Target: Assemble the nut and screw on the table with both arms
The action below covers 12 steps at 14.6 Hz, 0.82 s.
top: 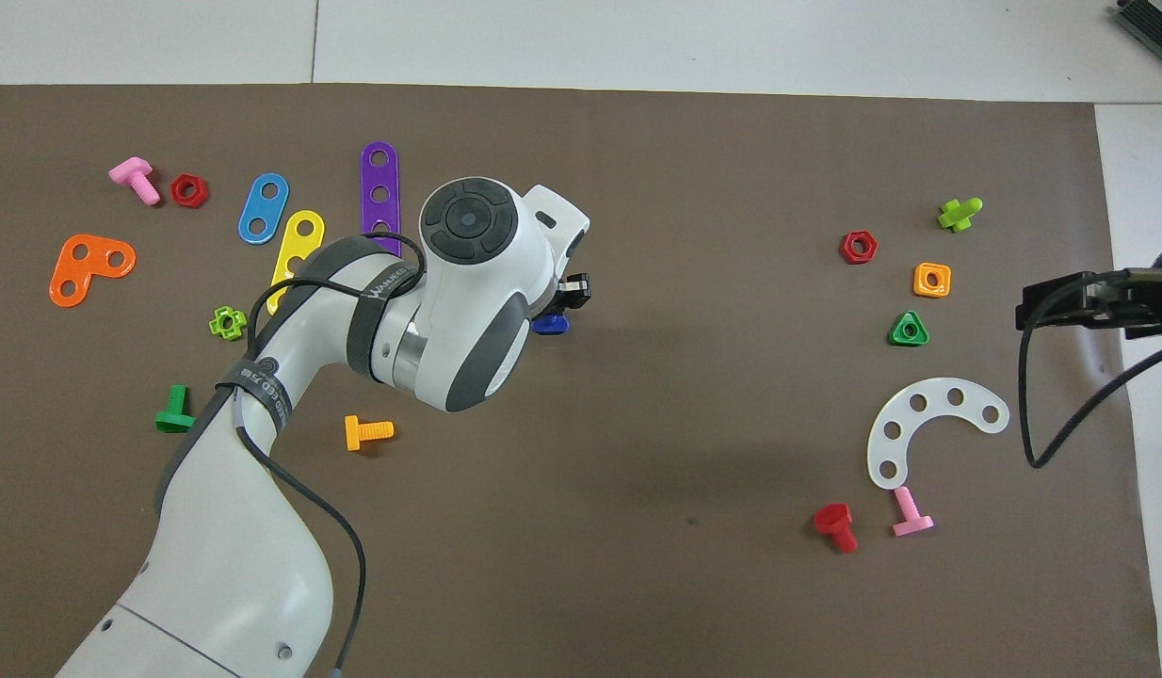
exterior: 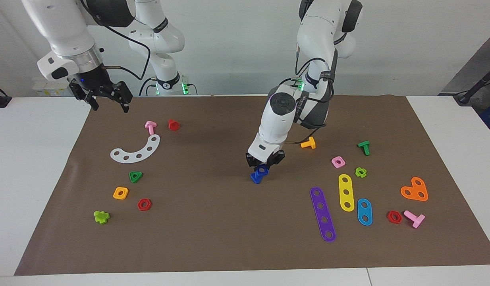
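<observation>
While mid-mat, nut [exterior: 262, 170] atop screw [exterior: 255, 177].

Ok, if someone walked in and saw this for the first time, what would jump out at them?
Probably the left gripper down at the middle of the brown mat, shut on a small blue piece. Then the bright plastic toys scattered at both ends, like the purple strip and the white curved plate. The right gripper waits open, raised over the mat's corner.

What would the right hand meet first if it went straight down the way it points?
Probably only the bare brown mat near its corner. The right hand, open, hangs over that edge; the pink bolt lies off to the side. Depth is uncertain.
</observation>
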Each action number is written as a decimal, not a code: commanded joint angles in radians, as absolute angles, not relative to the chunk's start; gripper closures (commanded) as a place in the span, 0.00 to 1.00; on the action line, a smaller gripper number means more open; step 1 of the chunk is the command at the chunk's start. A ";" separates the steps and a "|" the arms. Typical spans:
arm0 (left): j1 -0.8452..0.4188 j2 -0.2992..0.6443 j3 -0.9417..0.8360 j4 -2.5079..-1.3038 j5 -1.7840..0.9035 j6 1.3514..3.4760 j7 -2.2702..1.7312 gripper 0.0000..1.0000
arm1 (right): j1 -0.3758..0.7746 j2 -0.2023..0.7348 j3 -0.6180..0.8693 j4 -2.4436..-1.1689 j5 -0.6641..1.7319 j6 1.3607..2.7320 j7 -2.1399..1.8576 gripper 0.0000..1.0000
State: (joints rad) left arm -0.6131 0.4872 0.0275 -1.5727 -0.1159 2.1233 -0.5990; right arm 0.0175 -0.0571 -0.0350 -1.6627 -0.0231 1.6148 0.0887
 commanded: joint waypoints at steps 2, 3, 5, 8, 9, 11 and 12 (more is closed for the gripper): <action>-0.649 0.509 0.048 -1.542 -0.123 2.094 -0.614 0.56 | 0.012 -0.075 -0.031 -1.677 -0.012 1.608 0.097 0.00; -0.658 0.509 0.049 -1.546 -0.123 2.097 -0.614 0.57 | 0.012 -0.075 -0.031 -1.677 -0.012 1.608 0.097 0.00; -0.660 0.509 0.049 -1.548 -0.114 2.092 -0.614 0.57 | 0.012 -0.075 -0.031 -1.678 -0.011 1.608 0.097 0.00; -0.661 0.508 0.051 -1.569 -0.110 2.105 -0.614 0.58 | 0.012 -0.075 -0.031 -1.677 -0.011 1.608 0.097 0.00; -0.661 0.508 0.051 -1.580 -0.104 2.105 -0.614 0.58 | 0.012 -0.075 -0.031 -1.678 -0.011 1.608 0.097 0.00; -0.661 0.508 0.051 -1.583 -0.101 2.105 -0.614 0.58 | 0.012 -0.075 -0.031 -1.677 -0.012 1.608 0.097 0.00; -0.661 0.506 0.051 -1.588 -0.101 2.108 -0.614 0.59 | 0.012 -0.075 -0.031 -1.677 -0.012 1.608 0.097 0.00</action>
State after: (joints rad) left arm -0.6420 0.5048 0.0319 -1.5771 -0.1145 2.1179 -0.6003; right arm 0.0175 -0.0571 -0.0350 -1.6628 -0.0231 1.6148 0.0887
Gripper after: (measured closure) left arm 0.524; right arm 0.000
